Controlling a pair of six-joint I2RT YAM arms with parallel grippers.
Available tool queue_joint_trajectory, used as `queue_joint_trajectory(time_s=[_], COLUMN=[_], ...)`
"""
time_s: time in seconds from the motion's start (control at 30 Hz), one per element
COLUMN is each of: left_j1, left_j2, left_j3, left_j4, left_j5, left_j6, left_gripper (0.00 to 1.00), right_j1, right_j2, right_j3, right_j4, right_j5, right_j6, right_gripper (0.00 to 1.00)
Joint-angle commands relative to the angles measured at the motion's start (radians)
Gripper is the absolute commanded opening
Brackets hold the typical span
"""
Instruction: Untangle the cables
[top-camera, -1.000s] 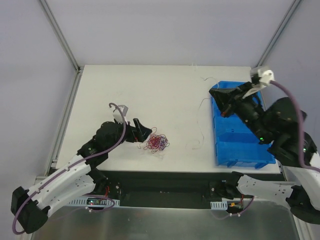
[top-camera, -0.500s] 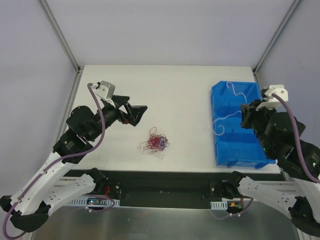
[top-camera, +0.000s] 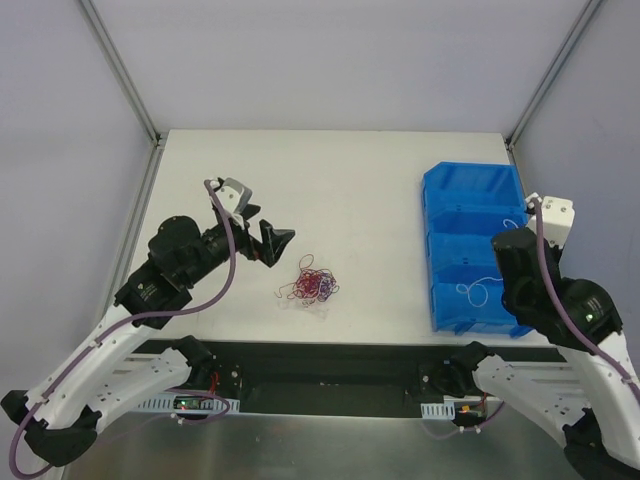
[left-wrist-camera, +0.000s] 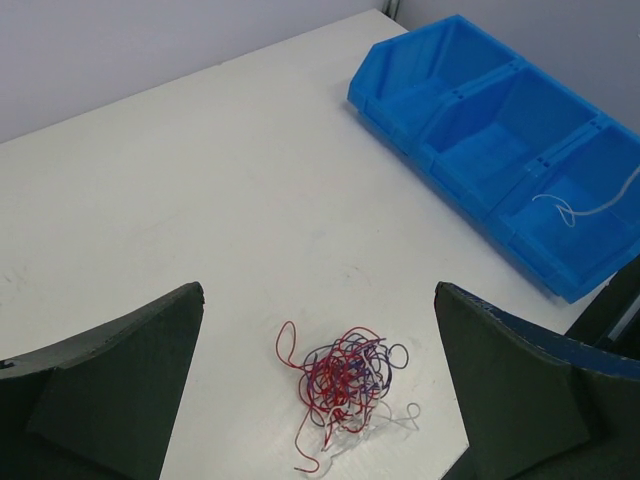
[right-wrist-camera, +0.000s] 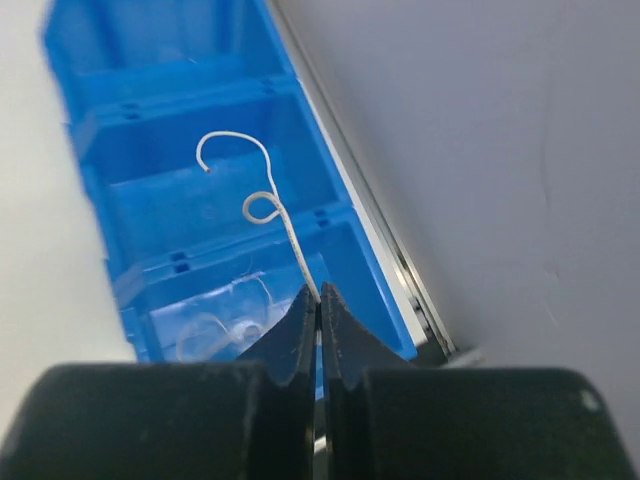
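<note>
Over the last second the left gripper (top-camera: 272, 240) rises higher above the knot, already open, while the right arm draws back from the far end of the blue bin (top-camera: 440, 310) to its near end, bringing a white strand (top-camera: 473, 291) with it. Now the left gripper's fingers are spread wide and hold nothing; it hovers just beside and above the clump of cables (top-camera: 312, 285), which lies on the white table (top-camera: 350, 180) left of centre, well apart from the bin. From the left wrist, the clump (left-wrist-camera: 345, 385) is a small knot of curly red and dark blue wire with a pale loop at its near edge, framed between the two open fingers. The right gripper (right-wrist-camera: 318, 295) has its fingers pressed together, pinching the end of the white strand (right-wrist-camera: 271, 175), which hangs curled over the three-part bin (right-wrist-camera: 80, 130). Faint pale strands seem to lie in the bin's nearest compartment. The task looks partly done: at least one white wire is free and at the bin but not yet released, and the red and blue wires are still knotted.
</note>
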Motion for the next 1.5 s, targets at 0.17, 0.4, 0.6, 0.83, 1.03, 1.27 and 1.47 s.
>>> queue_joint_trajectory(time_s=[0.17, 0.4, 0.6, 0.83, 1.03, 1.27, 1.47], left_j1=[0.01, 0.01, 0.023, 0.033, 0.046, 0.046, 0.046], left_j2=[-0.04, -0.046, -0.031, 0.003, 0.027, 0.009, 0.047], left_j3=[-0.009, -0.046, -0.044, -0.046, -0.041, -0.046, -0.051], left_j4=[0.024, 0.023, 0.024, 0.029, 0.034, 0.04, 0.041], left_j5=[-0.009, -0.013, 0.02, 0.072, 0.145, 0.152, 0.168], left_j6=[0.047, 0.047, 0.032, -0.002, -0.037, -0.041, -0.048], left_gripper=[0.99, 0.99, 0.99, 0.99, 0.98, 0.98, 0.98], right_j1=[-0.415, -0.506, -0.518, -0.538, -0.622, -0.737, -0.736], right_j2=[0.044, 0.011, -0.049, -0.046, 0.069, 0.097, 0.067], right_j3=[-0.139, -0.176, -0.279, -0.348, -0.412, -0.469, -0.449], right_j4=[-0.018, -0.096, -0.131, -0.092, 0.115, 0.247, 0.274], right_j5=[-0.409, -0.643, -0.593, -0.536, -0.562, -0.622, -0.92], right_j6=[0.122, 0.244, 0.382, 0.436, 0.379, 0.298, 0.106], right_gripper=[0.01, 0.01, 0.01, 0.01, 0.01, 0.31, 0.62])
